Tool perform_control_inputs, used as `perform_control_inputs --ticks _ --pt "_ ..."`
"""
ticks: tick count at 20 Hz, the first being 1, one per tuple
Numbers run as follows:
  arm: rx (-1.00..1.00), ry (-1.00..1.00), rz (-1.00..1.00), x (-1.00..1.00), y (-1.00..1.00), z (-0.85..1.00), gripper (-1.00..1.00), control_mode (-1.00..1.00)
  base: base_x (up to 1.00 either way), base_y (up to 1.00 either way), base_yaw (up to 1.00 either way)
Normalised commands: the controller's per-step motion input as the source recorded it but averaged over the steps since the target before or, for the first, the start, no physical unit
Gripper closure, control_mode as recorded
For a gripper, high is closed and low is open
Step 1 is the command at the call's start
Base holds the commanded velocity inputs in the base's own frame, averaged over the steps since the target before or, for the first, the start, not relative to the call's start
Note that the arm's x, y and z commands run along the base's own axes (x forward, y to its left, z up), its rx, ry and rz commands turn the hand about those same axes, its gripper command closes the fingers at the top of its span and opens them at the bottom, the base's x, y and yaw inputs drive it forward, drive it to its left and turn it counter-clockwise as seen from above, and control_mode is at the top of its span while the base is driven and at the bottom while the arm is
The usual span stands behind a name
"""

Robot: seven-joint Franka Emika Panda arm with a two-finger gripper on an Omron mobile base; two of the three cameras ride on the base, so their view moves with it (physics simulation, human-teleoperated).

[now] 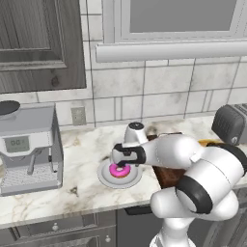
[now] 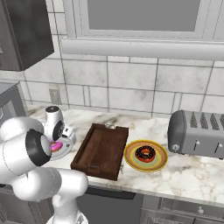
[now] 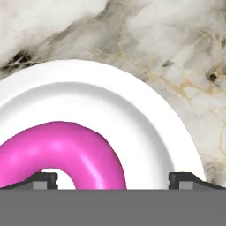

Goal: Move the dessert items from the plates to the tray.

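Observation:
A pink-iced ring doughnut [image 1: 119,170] lies on the plain light-grey plate [image 1: 103,177] on the marble counter. My gripper [image 1: 121,163] hangs straight down right over it, open. In the hand view the pink doughnut [image 3: 66,150] fills the lower left of the plate [image 3: 145,114], and my two fingertips [image 3: 42,180] stand wide apart, one on each side of the ring's right half. The dark brown doughnut [image 2: 145,153] rests on the yellow-rimmed plate [image 2: 158,165]. Between the two plates lies the dark wooden tray [image 2: 101,151], with nothing on it.
A coffee machine [image 1: 29,149] stands at the counter's left, close to the grey plate. A grey toaster [image 2: 197,133] sits at the right, behind the yellow plate. The tiled wall runs along the back and the counter's front edge is near.

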Motion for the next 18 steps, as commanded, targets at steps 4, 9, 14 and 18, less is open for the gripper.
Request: perform_control_inputs --ticks 4,9,14,18 --pt "0.05 0.00 0.00 0.00 0.00 -0.27 -1.00 -1.00 0.00 0.00 0.00" --pt "0.06 0.00 0.00 -0.04 0.00 -0.32 -1.00 -1.00 0.00 0.00 0.00" --pt "0.04 0.00 0.00 -0.13 0.00 -0.24 1.00 -1.00 0.00 0.00 0.00" --pt "0.00 0.00 0.00 -0.03 0.01 0.00 1.00 -1.00 0.00 0.00 0.00"
